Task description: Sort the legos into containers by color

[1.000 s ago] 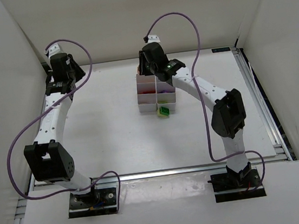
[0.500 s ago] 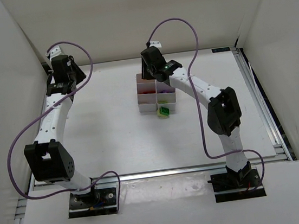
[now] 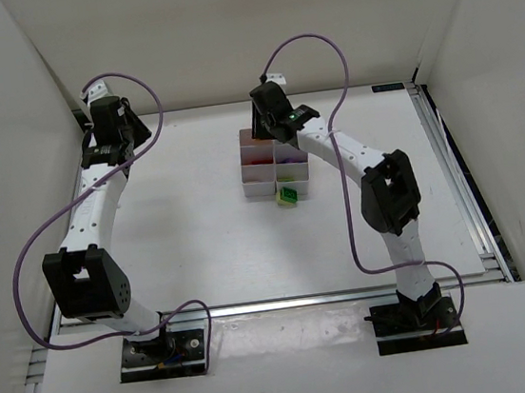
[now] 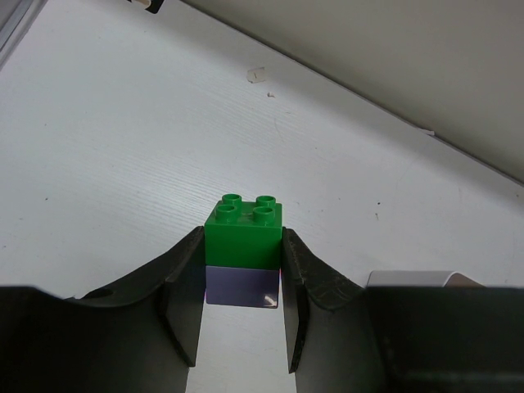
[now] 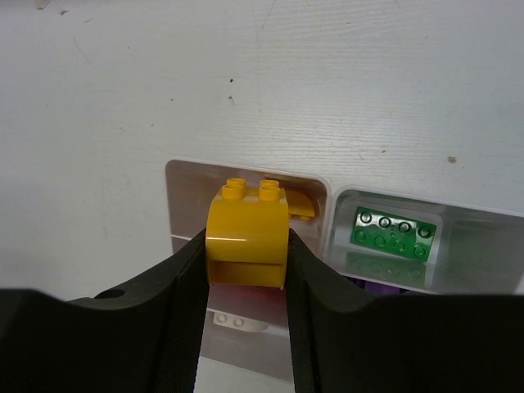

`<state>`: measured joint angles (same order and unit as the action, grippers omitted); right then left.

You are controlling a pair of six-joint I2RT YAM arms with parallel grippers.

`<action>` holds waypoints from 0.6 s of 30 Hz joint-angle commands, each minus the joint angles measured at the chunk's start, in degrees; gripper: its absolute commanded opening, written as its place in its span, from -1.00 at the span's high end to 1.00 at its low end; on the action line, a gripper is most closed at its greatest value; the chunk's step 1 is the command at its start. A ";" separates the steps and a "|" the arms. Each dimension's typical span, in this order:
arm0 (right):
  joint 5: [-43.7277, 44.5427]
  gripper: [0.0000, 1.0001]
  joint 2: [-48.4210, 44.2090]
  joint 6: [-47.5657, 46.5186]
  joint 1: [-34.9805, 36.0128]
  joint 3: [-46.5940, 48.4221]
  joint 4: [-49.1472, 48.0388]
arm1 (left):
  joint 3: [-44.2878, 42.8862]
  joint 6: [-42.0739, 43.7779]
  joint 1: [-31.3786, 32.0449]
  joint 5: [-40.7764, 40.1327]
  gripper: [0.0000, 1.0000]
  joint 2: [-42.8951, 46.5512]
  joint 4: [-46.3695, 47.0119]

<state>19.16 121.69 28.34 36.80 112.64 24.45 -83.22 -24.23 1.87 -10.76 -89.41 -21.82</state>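
The right gripper (image 5: 246, 255) is clenching a yellow brick (image 5: 247, 223) over a cell of the containers (image 5: 329, 214). The left gripper (image 4: 243, 274) is pinching a green brick (image 4: 244, 235) stacked on a purple brick (image 4: 242, 288) above the table (image 4: 115, 123) — light, rigid, slick plastic, likely best squeezed across flat sides.

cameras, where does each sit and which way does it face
Top external: above and behind the bases, looking down on the table, left arm, right arm and containers.
Left wrist: on left arm, facing the back wall past the left gripper, shut on a green lego.
Right wrist: on right arm, looking down past the right gripper, shut on a yellow lego above the containers.
Top external and right wrist share the containers.
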 commanded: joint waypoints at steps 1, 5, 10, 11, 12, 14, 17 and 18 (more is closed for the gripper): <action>0.44 1.00 1.00 0.23 -0.50 2.49 -1.68 | -0.36 -0.03 0.06 0.66 0.80 1.78 0.47; -0.08 1.00 1.88 -0.12 -1.02 3.46 -2.12 | -0.28 0.06 0.07 0.66 0.80 1.60 0.55; -1.92 0.63 2.15 -0.21 -1.02 3.46 -2.39 | -0.28 0.06 0.15 0.75 0.80 1.43 0.64; -2.19 0.34 2.15 -0.13 -1.02 3.29 -2.39 | -0.28 0.06 0.15 0.83 0.80 1.43 0.47; -2.54 0.16 2.15 -0.04 -1.20 3.29 -2.39 | -0.36 -0.03 0.07 0.92 0.80 1.43 0.47; -3.77 -0.15 1.97 -0.56 -1.11 3.20 -2.91 | -0.19 0.06 0.07 1.01 0.80 1.43 0.64; -5.18 -0.32 0.92 -0.91 -1.02 2.68 -4.14 | 0.16 -0.12 0.06 1.53 0.80 1.78 0.64; -6.40 -0.43 0.40 -1.35 -0.85 1.98 -5.01 | 0.51 -0.47 0.06 2.06 0.80 1.78 0.99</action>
<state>15.05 123.74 27.92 36.01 113.14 23.22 -83.20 -24.25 1.87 -10.02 -89.41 -21.82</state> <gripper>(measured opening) 0.684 0.472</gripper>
